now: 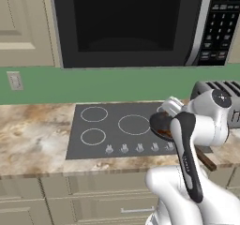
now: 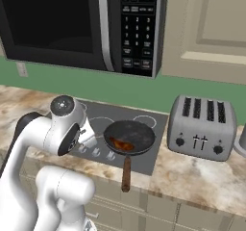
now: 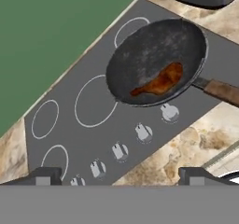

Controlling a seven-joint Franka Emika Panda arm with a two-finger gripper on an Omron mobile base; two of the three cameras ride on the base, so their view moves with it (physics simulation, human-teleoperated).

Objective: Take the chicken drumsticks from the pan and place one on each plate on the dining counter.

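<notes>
The gripper (image 3: 119, 176) is hovering with fingers spread wide over the stove's front edge while one glazed drumstick (image 3: 158, 82) is lying in the pan (image 3: 154, 55) (probably light, greasy-slippery, so pinching the thick meaty end looks safest).

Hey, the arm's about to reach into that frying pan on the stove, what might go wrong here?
The drumstick lies near the pan wall on the handle side, so a finger could strike the rim. Its glazed, tapered shape may slip from the open hand. The pan handle overhangs the counter edge, so a knock could swing the pan.
</notes>
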